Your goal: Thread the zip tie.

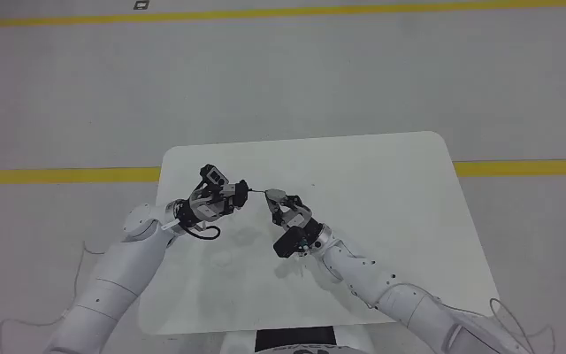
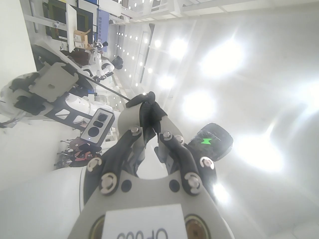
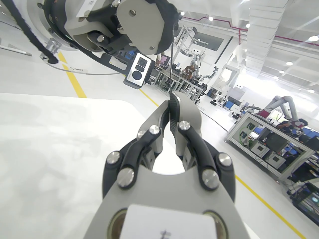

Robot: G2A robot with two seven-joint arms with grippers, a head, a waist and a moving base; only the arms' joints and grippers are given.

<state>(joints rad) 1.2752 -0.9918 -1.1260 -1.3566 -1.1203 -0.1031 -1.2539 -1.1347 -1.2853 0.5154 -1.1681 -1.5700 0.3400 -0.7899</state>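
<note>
Black and thin, the plastic zip tie (image 3: 171, 58) runs in a straight line between my two sets of fingertips, held up over the white rounded table (image 1: 380, 177). My right gripper (image 3: 170, 104) is pinched tight on one end of it, ribbed pads pressed together. My left gripper (image 2: 148, 104), tips wrapped in black cloth, is clenched on the other end, near the right one with a short span of tie between us. The left wrist sticker (image 2: 142, 221) and the right wrist sticker (image 3: 169, 221) are white with dark print cut off at the edge, so I cannot read it. A yellow floor line (image 1: 80, 174) passes beyond the table.
</note>
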